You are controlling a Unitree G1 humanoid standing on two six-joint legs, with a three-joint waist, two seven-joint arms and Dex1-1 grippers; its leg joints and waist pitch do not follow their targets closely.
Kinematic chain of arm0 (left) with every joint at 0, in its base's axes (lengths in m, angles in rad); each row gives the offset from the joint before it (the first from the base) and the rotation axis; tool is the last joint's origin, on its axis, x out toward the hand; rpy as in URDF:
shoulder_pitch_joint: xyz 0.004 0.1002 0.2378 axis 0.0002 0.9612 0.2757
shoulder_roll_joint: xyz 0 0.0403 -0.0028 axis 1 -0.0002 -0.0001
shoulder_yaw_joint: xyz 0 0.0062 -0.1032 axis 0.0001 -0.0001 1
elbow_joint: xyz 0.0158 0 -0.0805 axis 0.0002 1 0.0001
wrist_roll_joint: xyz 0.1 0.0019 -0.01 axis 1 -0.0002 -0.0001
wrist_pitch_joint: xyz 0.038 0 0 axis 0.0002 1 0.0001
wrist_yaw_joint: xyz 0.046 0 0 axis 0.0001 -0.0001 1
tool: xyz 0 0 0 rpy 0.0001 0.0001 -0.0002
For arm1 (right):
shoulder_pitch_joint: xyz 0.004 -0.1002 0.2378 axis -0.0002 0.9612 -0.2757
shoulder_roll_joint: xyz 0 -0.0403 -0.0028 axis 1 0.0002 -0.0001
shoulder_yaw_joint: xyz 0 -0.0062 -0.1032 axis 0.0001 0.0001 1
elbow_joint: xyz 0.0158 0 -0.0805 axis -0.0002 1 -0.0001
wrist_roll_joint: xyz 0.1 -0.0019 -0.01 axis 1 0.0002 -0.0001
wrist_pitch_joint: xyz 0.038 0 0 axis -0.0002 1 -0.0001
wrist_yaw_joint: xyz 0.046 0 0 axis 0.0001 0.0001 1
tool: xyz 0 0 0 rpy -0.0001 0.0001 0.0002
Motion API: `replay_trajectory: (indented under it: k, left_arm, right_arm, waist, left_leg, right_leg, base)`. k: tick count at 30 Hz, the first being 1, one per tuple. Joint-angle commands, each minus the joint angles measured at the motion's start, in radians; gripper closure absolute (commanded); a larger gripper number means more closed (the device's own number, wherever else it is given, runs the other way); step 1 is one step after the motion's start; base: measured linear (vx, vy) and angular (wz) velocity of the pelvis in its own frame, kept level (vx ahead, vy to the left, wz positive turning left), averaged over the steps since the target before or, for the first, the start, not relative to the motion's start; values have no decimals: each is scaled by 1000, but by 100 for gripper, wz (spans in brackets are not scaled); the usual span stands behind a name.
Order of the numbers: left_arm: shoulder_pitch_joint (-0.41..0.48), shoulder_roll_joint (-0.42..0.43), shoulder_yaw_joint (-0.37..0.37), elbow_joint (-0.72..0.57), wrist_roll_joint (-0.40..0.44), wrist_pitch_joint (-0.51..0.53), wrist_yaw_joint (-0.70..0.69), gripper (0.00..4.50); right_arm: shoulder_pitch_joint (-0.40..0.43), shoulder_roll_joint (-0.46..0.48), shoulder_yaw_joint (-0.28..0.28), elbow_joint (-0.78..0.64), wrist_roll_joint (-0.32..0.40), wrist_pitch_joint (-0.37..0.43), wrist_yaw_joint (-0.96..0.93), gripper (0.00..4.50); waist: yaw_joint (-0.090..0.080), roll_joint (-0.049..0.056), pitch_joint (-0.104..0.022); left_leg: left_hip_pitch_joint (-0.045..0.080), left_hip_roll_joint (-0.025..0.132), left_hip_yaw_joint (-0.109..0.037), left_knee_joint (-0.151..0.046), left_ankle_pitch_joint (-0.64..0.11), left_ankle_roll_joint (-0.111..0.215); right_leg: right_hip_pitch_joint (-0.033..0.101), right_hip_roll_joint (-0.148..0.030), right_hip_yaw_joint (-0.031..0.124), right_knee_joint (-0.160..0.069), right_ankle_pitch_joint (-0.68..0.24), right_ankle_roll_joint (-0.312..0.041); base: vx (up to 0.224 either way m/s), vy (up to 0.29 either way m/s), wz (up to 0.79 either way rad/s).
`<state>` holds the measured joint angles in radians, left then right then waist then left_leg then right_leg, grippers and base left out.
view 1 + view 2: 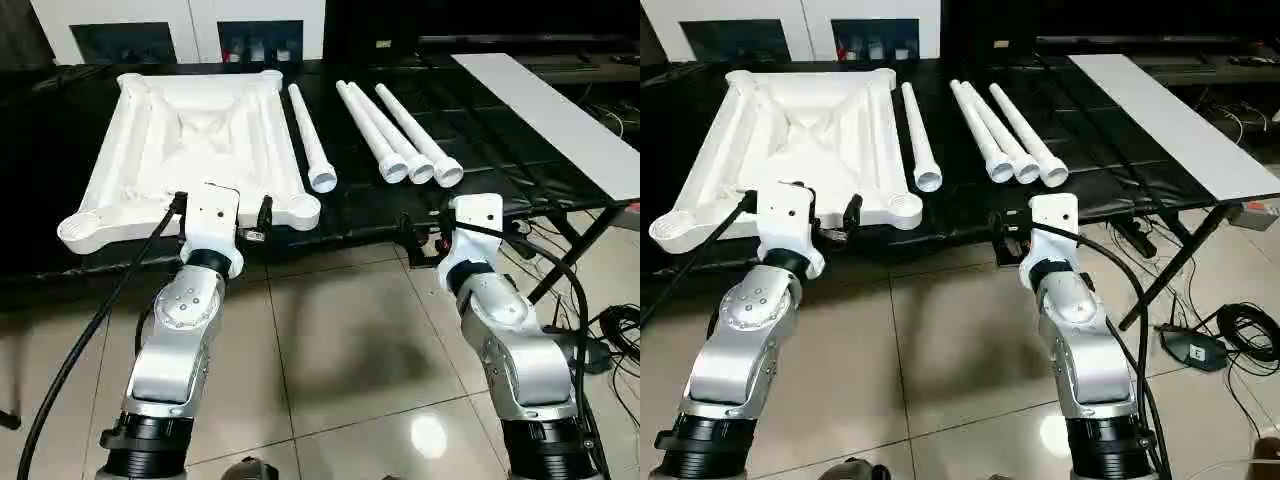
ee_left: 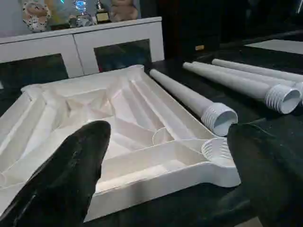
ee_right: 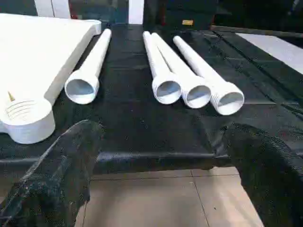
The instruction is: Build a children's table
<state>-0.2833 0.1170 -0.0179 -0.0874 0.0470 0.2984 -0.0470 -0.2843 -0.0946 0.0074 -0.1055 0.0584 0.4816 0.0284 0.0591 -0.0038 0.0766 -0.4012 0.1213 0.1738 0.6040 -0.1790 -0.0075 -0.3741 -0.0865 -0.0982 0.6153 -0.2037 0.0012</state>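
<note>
You see the black work tabletop (image 1: 360,215) carrying the children's table top (image 1: 195,140) upside down, ribs up, at left. Four white legs (image 1: 395,135) lie just right of it. Your left gripper (image 2: 165,189) and right gripper (image 3: 161,189) hover at the near edge, jaws spread wide, empty.

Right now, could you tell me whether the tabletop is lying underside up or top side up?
Underside up: the tabletop shows its ribbed X-bracing and open round corner sockets facing upward.
</note>
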Motion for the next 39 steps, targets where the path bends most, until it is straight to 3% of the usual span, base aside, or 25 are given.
replay_trajectory:
  k: [1,12,13,14,15,17,28,29,30,31,32,33,34,35,36,37,38,39]
  left_arm:
    - [-5,1,-5,-1,7,3,2,7]
    - [-7,-1,-2,-2,6,7,4,7]
    - [-4,2,-6,-3,3,1,-7,7]
    - [-1,1,-6,-4,-3,-2,-13,7]
    - [1,0,-7,-5,-7,-3,-18,7]
    - [1,2,-8,-4,-2,3,-16,7]
    - [-7,11,-8,6,3,-2,-24,7]
    - [-8,10,-8,5,1,-3,-25,7]
    - [-9,10,-8,5,1,-3,-26,7]
    - [-10,11,-8,5,1,-3,-26,7]
    - [-11,10,-8,5,0,-1,-26,7]
    - [-11,10,-8,5,0,-1,-26,7]
    - [-12,10,-8,5,-1,-1,-27,7]
    - [-12,10,-8,6,-1,-1,-27,7]
    - [-12,10,-8,6,-1,-1,-27,7]
    - [-13,9,-8,6,0,0,-28,7]
    - [-14,9,-7,6,0,0,-28,7]
    - [-14,9,-7,7,0,1,-28,7]
  right_arm:
    - [-5,-4,-8,-6,-6,13,-3,5]
    - [-8,-2,-13,-6,-5,22,-8,5]
    - [-15,-4,-4,6,-17,-2,-9,5]
    - [-20,-5,4,15,-26,-22,-8,5]
    - [-23,-7,10,22,-32,-38,-6,5]
    - [-24,-7,12,24,-34,-43,-5,5]
    - [-36,-22,38,33,-65,-60,15,5]
    - [-37,-22,36,35,-67,-60,13,5]
    - [-39,-21,35,37,-68,-61,12,5]
    - [-40,-21,34,39,-69,-62,11,5]
    - [-42,-22,33,41,-69,-62,9,5]
    - [-42,-22,33,41,-69,-62,9,5]
    - [-43,-24,33,42,-67,-63,8,5]
    - [-43,-25,32,43,-67,-64,7,5]
    - [-43,-26,32,44,-67,-64,6,5]
    - [-44,-25,30,46,-69,-66,7,5]
    - [-45,-25,30,46,-69,-66,7,5]
    - [-46,-24,27,48,-71,-67,7,5]
  waist:
    - [2,-4,-75]
    - [2,-4,-75]
    - [-13,-30,-73]
    - [7,-9,-79]
    - [4,-6,-76]
    - [2,-6,-75]
    - [4,-9,-76]
    - [5,-14,-73]
    - [8,-2,-75]
    - [-1,-3,-76]
    - [-1,6,-70]
    - [-3,10,-65]
    - [-6,15,-53]
    - [-10,16,-46]
    - [-8,16,-44]
    - [-5,12,-48]
    - [-4,10,-47]
    - [0,6,-45]
  left_leg:
    - [29,116,-50,-85,-224,-9]
    - [29,115,-50,-85,-225,-8]
    - [27,115,-43,-88,-247,-10]
    - [27,113,-50,-85,-226,-10]
    - [27,115,-48,-85,-230,-13]
    - [31,116,-49,-88,-249,-23]
    - [32,115,-48,-88,-269,-33]
    - [-31,86,-89,-105,-267,51]
    - [-22,81,-92,-105,-324,66]
    - [-13,77,-102,-88,-401,69]
    - [-22,76,-111,-86,-448,47]
    - [-20,76,-115,-88,-492,28]
    - [-12,69,-119,-97,-597,-16]
    - [-19,61,-119,-100,-664,-47]
    - [-24,56,-115,-102,-670,-55]
    - [-7,55,-110,-92,-654,-59]
    - [6,62,-111,-76,-634,-54]
    - [8,74,-113,-52,-560,-21]
  right_leg:
    - [30,-96,76,-71,-126,-179]
    - [31,-96,76,-70,-125,-183]
    - [26,-84,76,-85,-121,-171]
    - [36,-99,74,-69,-131,-179]
    - [30,-100,77,-72,-142,-178]
    - [26,-93,76,-72,-146,-171]
    - [24,-94,77,-74,-162,-166]
    - [69,-108,28,-59,-143,-175]
    - [69,-111,12,-71,-208,-166]
    - [74,-132,2,-88,-301,-164]
    - [98,-141,-9,-106,-398,-142]
    - [104,-137,-17,-114,-462,-123]
    - [115,-125,-32,-125,-588,-98]
    - [137,-119,-39,-127,-684,-85]
    - [145,-117,-38,-125,-703,-84]
    - [141,-124,-32,-130,-710,-100]
    - [139,-141,-28,-147,-715,-110]
    - [158,-168,-24,-177,-708,-123]
  base:
    - [0,0,0]
    - [0,0,0]
    - [0,0,0]
    - [0,0,0]
    - [0,0,0]
    - [0,0,0]
    - [0,0,0]
    - [0,0,0]
    - [-16,-10,28]
    - [6,-19,45]
    - [6,-19,45]
    - [18,-23,43]
    - [10,-22,47]
    - [10,-22,47]
    - [28,-22,55]
    - [66,-26,69]
    - [66,-26,69]
    - [79,-20,69]
